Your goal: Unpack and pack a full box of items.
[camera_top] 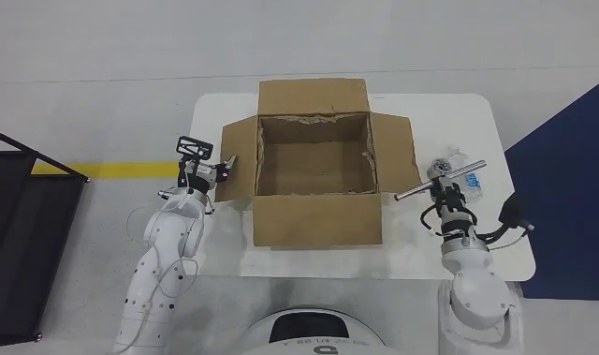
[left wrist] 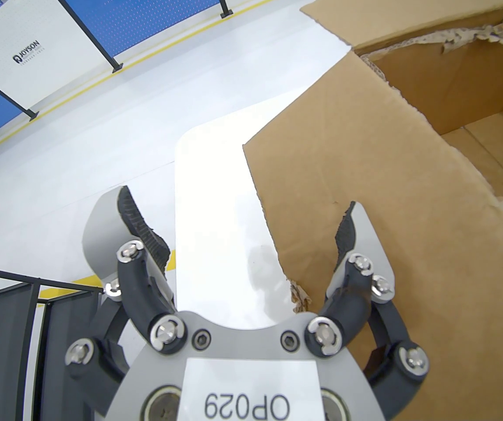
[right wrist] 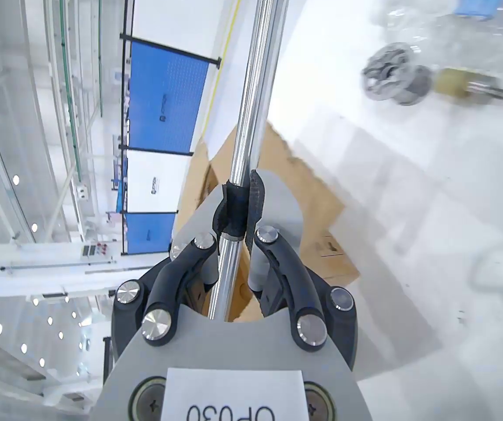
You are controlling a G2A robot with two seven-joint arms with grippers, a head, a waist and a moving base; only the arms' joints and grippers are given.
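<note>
Top view, mid-frame: cardboard box [camera_top: 318, 219] on the white desk [camera_top: 440, 116], all four flaps folded out, brown bottom in plain view, torn paper [camera_top: 316, 119] along the far rim. At centre-left the left claw [left wrist: 237, 203] is spread wide w/ nothing in it, just beside the box's L flap. Over at the right of frame, the right claw [right wrist: 239, 194] is clamped tight on a shiny metal rod [right wrist: 261, 80], one end near the R flap. Just past the rod, a clear plastic bottle [right wrist: 448, 10] & a round metal fitting [right wrist: 394, 74] lie close together on the desk.
</note>
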